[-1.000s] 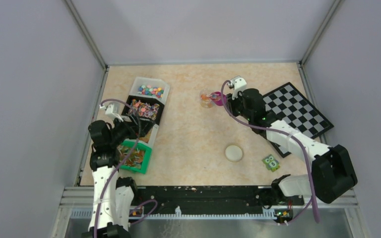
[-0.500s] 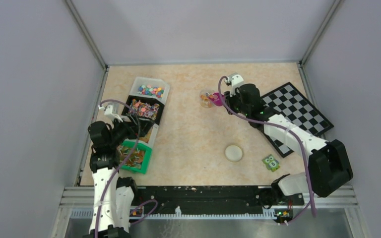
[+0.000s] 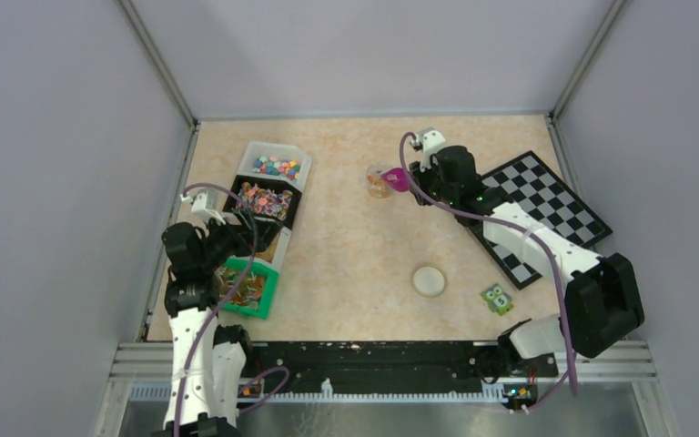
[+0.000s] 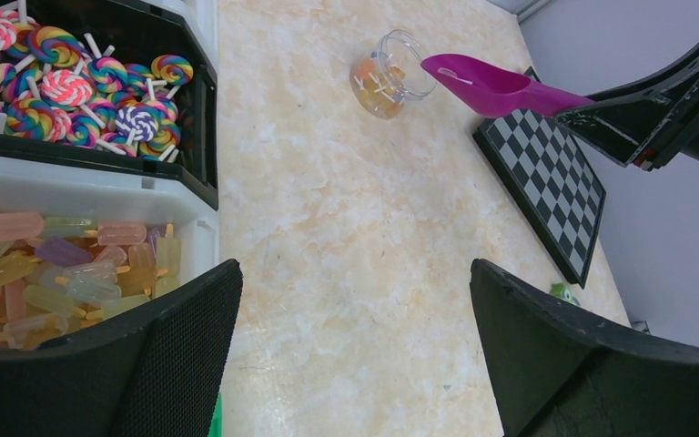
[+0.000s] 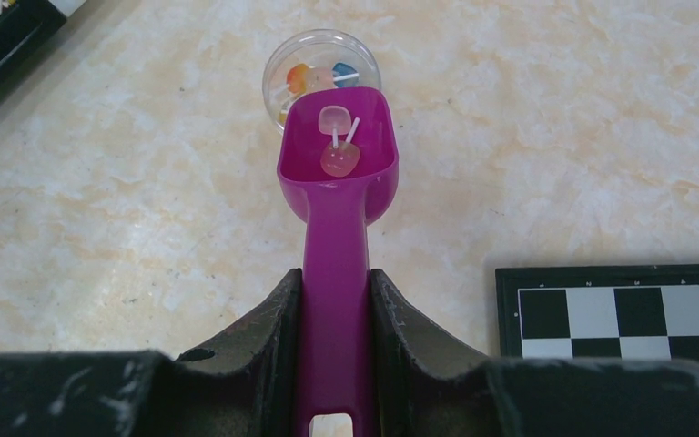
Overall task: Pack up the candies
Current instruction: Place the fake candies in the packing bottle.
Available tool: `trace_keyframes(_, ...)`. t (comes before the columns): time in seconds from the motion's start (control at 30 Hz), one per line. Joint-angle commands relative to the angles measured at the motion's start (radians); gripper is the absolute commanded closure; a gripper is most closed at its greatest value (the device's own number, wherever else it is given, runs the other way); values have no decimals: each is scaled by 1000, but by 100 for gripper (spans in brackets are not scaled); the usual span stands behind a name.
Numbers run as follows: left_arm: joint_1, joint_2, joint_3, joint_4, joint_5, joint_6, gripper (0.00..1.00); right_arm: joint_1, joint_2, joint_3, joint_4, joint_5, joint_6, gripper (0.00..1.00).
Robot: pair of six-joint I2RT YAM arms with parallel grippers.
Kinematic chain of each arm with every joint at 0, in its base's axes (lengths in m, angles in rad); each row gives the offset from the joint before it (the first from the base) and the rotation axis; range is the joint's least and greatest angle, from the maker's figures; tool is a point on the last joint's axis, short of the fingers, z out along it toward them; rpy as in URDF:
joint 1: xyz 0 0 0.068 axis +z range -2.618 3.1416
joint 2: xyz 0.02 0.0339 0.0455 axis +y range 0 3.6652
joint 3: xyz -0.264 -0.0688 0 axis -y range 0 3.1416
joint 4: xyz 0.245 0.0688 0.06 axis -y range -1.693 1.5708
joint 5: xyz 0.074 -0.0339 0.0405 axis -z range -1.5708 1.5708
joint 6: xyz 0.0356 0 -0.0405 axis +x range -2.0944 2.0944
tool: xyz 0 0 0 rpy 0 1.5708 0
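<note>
My right gripper (image 5: 335, 278) is shut on the handle of a magenta scoop (image 5: 339, 155). The scoop's tip rests at the rim of a small clear jar (image 5: 320, 68). Two pink candies (image 5: 337, 157) lie in its bowl, and several coloured ones show inside the jar. From above, the scoop (image 3: 399, 179) meets the jar (image 3: 379, 180) at mid-table, toward the back. My left gripper (image 4: 355, 273) hangs open and empty beside the bins on the left. Swirl lollipop candies (image 4: 73, 82) fill the black bin and pastel ice-pop candies (image 4: 55, 264) the white one.
A row of candy bins runs along the left side, from a white bin (image 3: 273, 166) at the back to a green bin (image 3: 244, 287) at the front. A chessboard (image 3: 537, 209) lies on the right. In front of it sit a round cream lid (image 3: 429, 280) and a green owl block (image 3: 497, 298).
My right arm has shifted slightly toward the back with the scoop, staying at the jar. The left arm has not moved.
</note>
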Motion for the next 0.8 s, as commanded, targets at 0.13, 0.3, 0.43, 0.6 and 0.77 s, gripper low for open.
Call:
trace_keyframes(0.13, -3, -12, 40, -7, -42, 24, 1, -7, 34, 115, -80, 7, 8, 100)
trace_keyframes(0.3, -3, -12, 48, -29, -74, 27, 1, -6, 48, 169, -157, 5, 39, 100)
trace_keyframes(0.43, -2, -15, 57, -53, -115, 22, 1, -7, 47, 194, -189, 7, 41, 100)
trace_keyframes(0.6, -2, -14, 59, -58, -130, 21, 1, -6, 45, 206, -201, 9, 31, 100)
trace_keyframes(0.77, -2, -15, 59, -61, -139, 21, 1, -7, 63, 252, -250, 13, 20, 100)
